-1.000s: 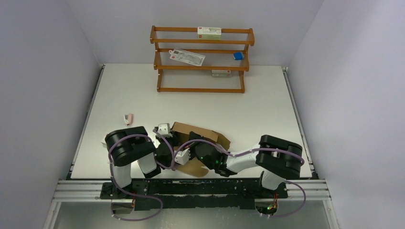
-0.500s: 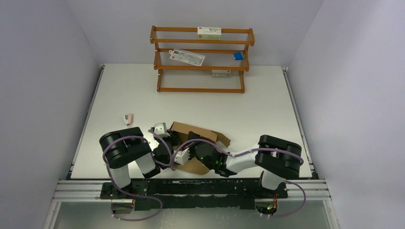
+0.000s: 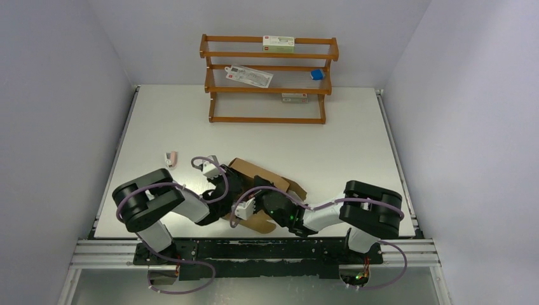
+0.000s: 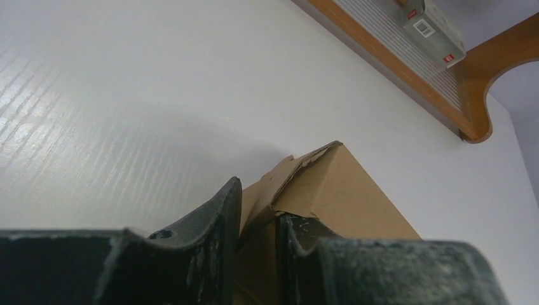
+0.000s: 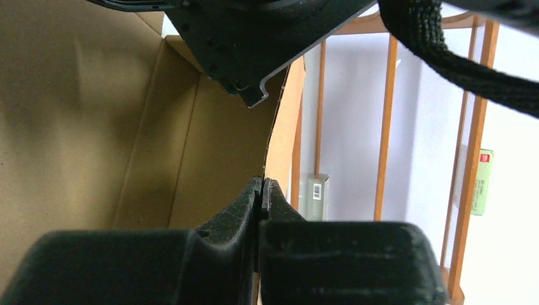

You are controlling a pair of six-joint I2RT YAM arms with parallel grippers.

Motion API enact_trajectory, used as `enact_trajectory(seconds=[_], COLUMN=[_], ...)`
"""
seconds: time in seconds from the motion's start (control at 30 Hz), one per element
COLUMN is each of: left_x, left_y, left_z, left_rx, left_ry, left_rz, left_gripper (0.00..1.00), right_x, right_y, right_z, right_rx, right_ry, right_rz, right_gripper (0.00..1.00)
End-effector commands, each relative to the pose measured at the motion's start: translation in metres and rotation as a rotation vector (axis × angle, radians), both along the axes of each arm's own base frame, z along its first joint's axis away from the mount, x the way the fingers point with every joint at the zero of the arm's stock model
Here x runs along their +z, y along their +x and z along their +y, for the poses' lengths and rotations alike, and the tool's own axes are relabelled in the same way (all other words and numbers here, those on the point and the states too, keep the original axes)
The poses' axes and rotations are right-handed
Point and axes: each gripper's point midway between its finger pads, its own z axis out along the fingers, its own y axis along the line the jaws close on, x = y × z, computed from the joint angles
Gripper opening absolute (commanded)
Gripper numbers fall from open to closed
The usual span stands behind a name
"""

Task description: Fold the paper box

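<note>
The white table (image 3: 267,130) carries a wooden rack (image 3: 267,86) at its far edge, well apart from the work at the near edge. There both arms crowd over the paper box (image 3: 272,177), which lies just far of the arm bases, a little left of centre. It is a brown cardboard shape, partly raised and not yet closed.

Over the last second the left arm has swung its elbow out to the left and pushed its wrist farther from the base. The right arm and the box have barely moved. I take this as the left arm re-angling on a wall it already grips, so that the panel can be bent up. The fold looks to be in progress rather than near done.

The left gripper (image 4: 257,213) stands almost closed. A torn-edged cardboard wall runs up between its fingers, so it is pinching the box at the left end. The right gripper (image 5: 262,190) has its pads pressed together. The thin edge of a panel leads straight down into their seam, so it too appears to pinch cardboard, from inside the box.

A small pink and white item (image 3: 170,157) lies on the table to the left, untouched.
</note>
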Motion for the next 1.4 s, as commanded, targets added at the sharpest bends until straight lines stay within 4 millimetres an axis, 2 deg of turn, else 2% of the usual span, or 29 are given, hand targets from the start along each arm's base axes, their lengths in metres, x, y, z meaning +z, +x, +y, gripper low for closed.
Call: enact_trajectory(seconds=[0.0,0.23,0.57,0.9,1.17,1.37], left_x=[-0.015,-0.001,0.021,0.022,0.011,0.012], left_y=[-0.006,-0.008,-0.018,-0.034,-0.037,-0.03], left_z=[0.046,0.042,0.038,0.041,0.046,0.041], left_rx=[0.229,0.139,0.014,-0.069,-0.064,-0.177], left_ry=[0.228,0.186,0.138,0.132,0.191,0.204], left_rz=[-0.02,-0.081,-0.15,-0.161,-0.108,-0.125], left_gripper=[0.26,0.37,0.58,0.76,0.79,0.76], right_x=[0.0,0.001,0.01,0.017,0.019,0.017], right_y=[-0.014,-0.013,-0.008,-0.007,-0.007,-0.009], right_z=[0.026,0.023,0.019,0.015,0.014,0.014], right_rx=[0.034,0.02,-0.007,-0.023,-0.023,-0.006], right_ry=[-0.025,-0.014,0.025,0.048,0.056,0.05], right_rz=[0.015,0.009,0.021,0.018,0.021,0.045], right_gripper=[0.0,0.01,0.1,0.2,0.23,0.22])
